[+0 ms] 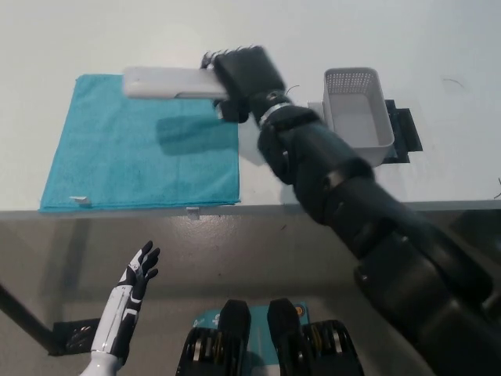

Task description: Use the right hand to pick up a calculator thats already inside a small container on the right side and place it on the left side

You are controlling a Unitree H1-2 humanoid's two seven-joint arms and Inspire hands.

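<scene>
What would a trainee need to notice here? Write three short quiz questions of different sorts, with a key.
1. True or false: the right hand holds the calculator above the blue cloth.
2. Multiple choice: the white basket is A) holding the calculator, B) without the calculator, C) tipped over.
3. Fill in: the left hand rests low, below the table edge, with its fingers ____.

Key: 1 true; 2 B; 3 apart (open).
</scene>
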